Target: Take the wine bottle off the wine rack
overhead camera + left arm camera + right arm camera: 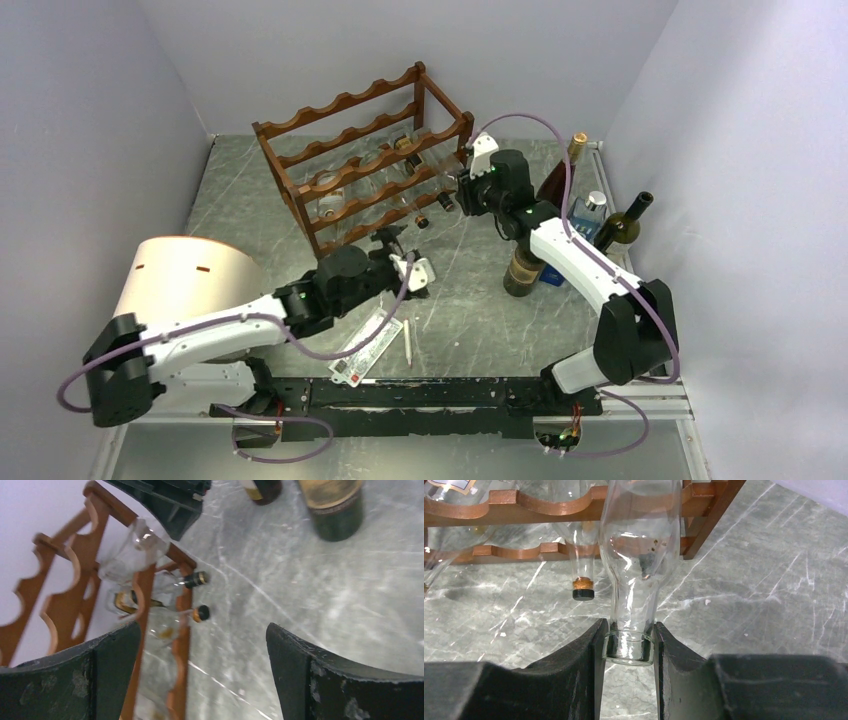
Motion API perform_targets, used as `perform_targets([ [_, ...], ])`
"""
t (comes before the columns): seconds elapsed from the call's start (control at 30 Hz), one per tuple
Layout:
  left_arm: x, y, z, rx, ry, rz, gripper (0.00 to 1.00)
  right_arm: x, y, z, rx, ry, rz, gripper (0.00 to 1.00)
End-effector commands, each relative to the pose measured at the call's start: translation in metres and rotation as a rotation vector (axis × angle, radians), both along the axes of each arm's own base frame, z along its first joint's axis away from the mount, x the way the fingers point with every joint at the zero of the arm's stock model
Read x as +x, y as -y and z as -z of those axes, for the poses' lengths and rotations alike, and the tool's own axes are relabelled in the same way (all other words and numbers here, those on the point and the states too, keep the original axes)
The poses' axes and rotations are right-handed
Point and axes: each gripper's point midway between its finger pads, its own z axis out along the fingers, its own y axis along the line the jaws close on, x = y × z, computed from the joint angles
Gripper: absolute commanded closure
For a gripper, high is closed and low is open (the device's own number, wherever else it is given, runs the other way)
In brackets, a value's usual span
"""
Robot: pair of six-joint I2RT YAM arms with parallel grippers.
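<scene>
The reddish-brown wine rack (345, 105) stands at the back of the table, with several clear bottles lying in it. My right gripper (463, 192) is at the rack's right end. In the right wrist view it (629, 625) is shut on the open mouth of a clear glass wine bottle (640, 540), whose body still lies between the rack's rails (524, 505). My left gripper (417, 274) is open and empty in front of the rack. In the left wrist view its jaws (202, 630) stand wide apart beside the rack's end (65, 605).
Other clear bottles with black caps (583, 594) (201, 613) lie in the rack. Dark bottles stand at the right: one (521, 270) by my right arm, a brown one (560, 175), a green one (625, 222). A cream cylinder (185, 275) stands left. A flat packet (368, 345) and a white pen (408, 342) lie near the front.
</scene>
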Motion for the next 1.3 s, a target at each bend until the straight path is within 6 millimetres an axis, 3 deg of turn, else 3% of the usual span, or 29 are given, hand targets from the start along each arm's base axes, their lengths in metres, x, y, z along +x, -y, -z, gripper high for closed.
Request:
perform_targets([
  [0.0, 0.044, 0.019, -0.041, -0.007, 0.312, 0.047, 0.02, -0.019, -0.016, -0.009, 0.066, -0.013, -0.094, 1.0],
  [0.33, 0.11, 0.062, -0.015, 0.155, 0.473, 0.061, 0.02, -0.035, -0.025, -0.013, 0.126, -0.06, -0.14, 1.0],
  [0.53, 0.139, 0.073, -0.006, 0.203, 0.576, 0.039, 0.02, -0.043, -0.015, -0.015, 0.098, -0.06, -0.124, 1.0],
  [0.67, 0.156, 0.073, 0.003, 0.265, 0.638, 0.024, 0.02, -0.052, -0.019, -0.02, 0.127, -0.07, -0.153, 1.0],
  [1.07, 0.191, 0.091, -0.011, 0.247, 0.813, -0.056, 0.01, -0.067, -0.014, -0.024, 0.127, -0.092, -0.162, 1.0],
  [1.2, 0.193, 0.097, -0.015, 0.25, 0.841, -0.044, 0.08, -0.072, -0.015, -0.029, 0.141, -0.09, -0.174, 1.0],
  [1.27, 0.195, 0.099, -0.015, 0.262, 0.861, -0.046, 0.16, -0.074, -0.016, -0.029, 0.145, -0.095, -0.18, 1.0],
])
